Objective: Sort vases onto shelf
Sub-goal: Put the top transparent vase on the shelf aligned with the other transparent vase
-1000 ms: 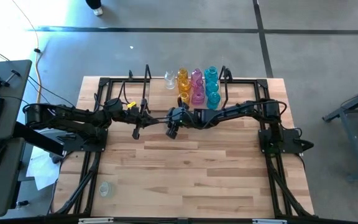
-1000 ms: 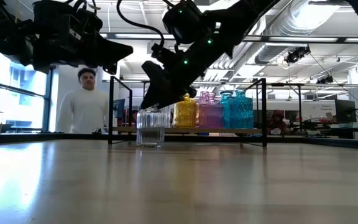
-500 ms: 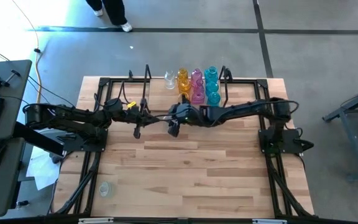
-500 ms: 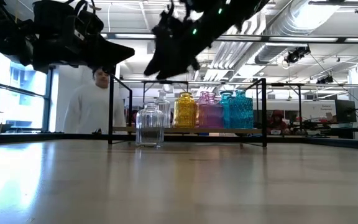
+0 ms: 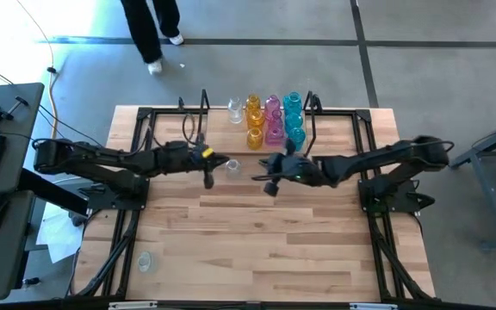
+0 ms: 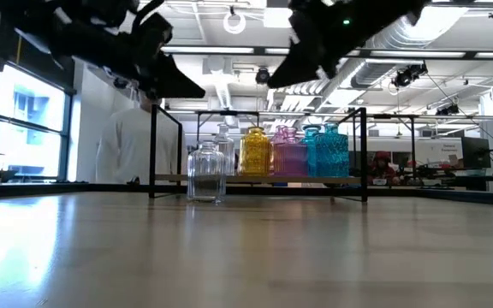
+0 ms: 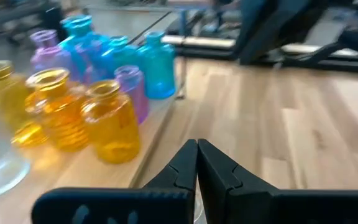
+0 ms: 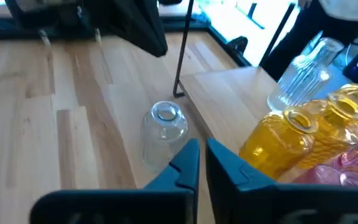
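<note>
One clear vase (image 5: 232, 166) (image 8: 165, 127) stands upright on the tabletop, just before the shelf (image 8: 225, 87). On the shelf at the far edge stand a clear vase (image 5: 235, 110), amber vases (image 5: 254, 120), pink vases (image 5: 273, 119) and cyan vases (image 5: 294, 119), each on its base. My left gripper (image 5: 209, 178) is shut and hangs above the table just left of the lone clear vase. My right gripper (image 5: 269, 186) is shut, raised and to that vase's right. Neither touches anything.
Another clear vase (image 5: 145, 260) stands near the table's front left corner. Black shelf posts (image 6: 153, 150) (image 6: 365, 152) rise at both ends of the shelf. A person (image 5: 149, 34) walks on the floor beyond the far edge.
My right gripper has risen from the clear vase on the tabletop and drawn back toward the table's right edge; the vase stays standing where it was. My left gripper has moved right, toward that vase.
</note>
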`<state>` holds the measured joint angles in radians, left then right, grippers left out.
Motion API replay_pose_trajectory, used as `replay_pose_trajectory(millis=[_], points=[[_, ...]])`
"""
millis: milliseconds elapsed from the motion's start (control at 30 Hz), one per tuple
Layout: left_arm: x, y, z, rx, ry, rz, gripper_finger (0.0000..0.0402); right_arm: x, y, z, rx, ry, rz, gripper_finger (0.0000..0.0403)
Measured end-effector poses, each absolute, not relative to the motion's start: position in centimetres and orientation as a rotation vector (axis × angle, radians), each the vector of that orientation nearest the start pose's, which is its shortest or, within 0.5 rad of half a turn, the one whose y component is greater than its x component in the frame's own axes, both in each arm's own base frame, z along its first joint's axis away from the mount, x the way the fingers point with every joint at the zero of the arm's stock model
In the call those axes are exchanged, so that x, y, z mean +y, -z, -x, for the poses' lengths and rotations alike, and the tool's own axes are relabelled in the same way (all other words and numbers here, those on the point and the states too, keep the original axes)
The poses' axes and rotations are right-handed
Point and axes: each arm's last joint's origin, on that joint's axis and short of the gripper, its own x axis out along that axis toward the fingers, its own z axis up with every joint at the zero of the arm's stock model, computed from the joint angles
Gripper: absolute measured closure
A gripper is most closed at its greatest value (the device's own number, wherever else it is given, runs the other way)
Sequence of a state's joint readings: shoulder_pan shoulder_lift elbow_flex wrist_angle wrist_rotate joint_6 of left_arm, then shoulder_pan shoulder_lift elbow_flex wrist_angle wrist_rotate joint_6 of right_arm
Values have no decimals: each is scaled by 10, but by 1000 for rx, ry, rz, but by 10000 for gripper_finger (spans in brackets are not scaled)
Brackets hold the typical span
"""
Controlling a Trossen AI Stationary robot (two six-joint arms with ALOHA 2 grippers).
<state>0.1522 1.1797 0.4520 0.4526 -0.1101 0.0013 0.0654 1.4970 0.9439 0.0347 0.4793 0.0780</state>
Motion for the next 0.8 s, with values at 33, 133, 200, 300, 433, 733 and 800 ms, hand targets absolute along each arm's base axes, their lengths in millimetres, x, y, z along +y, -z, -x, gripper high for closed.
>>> replay_pose_trajectory(millis=[33, 133, 200, 300, 433, 733, 800], points=[[35, -206, -234, 295, -295, 8, 395, 9, -242, -315, 466, 421, 62, 394], [21, -216, -240, 352, -394, 1, 377, 13, -239, -299, 411, 443, 48, 376], [12, -223, -242, 367, -452, 14, 362, 16, -235, -289, 393, 447, 42, 369], [0, -229, -243, 379, -509, 62, 333, 21, -227, -280, 365, 441, 35, 370], [-9, -234, -246, 399, -546, 123, 293, 28, -216, -274, 376, 412, 53, 383], [-17, -230, -274, 598, -476, 60, 227, 34, -216, -273, 390, 379, 105, 399], [-13, -232, -280, 661, -480, 84, 220, 35, -216, -273, 391, 373, 111, 399]])
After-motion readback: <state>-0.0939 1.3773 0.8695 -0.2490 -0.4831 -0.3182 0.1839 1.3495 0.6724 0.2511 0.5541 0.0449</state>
